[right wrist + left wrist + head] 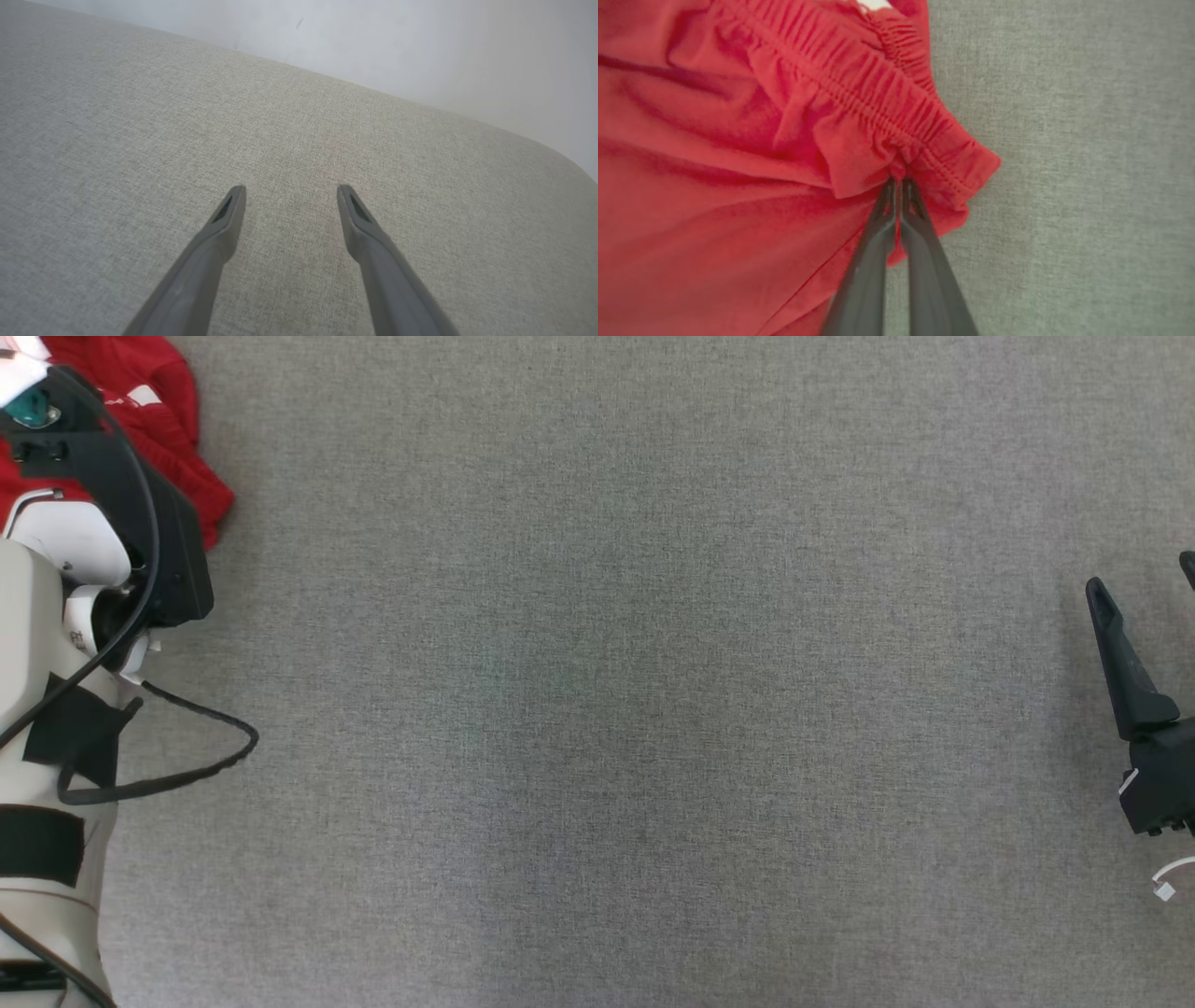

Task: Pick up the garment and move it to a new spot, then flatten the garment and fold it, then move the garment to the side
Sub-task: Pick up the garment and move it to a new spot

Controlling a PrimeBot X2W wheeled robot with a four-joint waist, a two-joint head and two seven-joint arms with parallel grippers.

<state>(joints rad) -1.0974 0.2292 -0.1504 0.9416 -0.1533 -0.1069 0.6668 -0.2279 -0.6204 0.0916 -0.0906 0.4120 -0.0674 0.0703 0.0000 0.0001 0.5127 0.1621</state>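
**Item 1: garment** [738,163]. Red, soft, thin cloth, bunched and creased. In your head view it lies at the far left corner of the table, partly hidden behind the left arm. Its waistband [887,107] is gathered elastic with close ribbed puckers and rows of stitching. It ends in a blunt corner against the grey surface.

**Item 2: left gripper** [898,184]. Two long dark fingers, smooth and tapering, pressed tight together. You have them pinching a fold of the garment just below the waistband, so this one is grasping cloth.

**Item 3: right gripper** [290,191]. The same dark tapered fingers, hollowed at the tips and spread wide apart. It is released and hangs over bare table at the right edge of your head view, well apart from the garment.

**Item 4: table** [607,663]. Grey woven covering, fine even weave, flat. In your right wrist view its far edge curves into a rounded corner against a pale, plain wall [420,46].

**Item 5: left arm** [37,644]. Pale smooth shell, black wrist housing, black straps. A thin black cable [187,775] loops out from it over the table.
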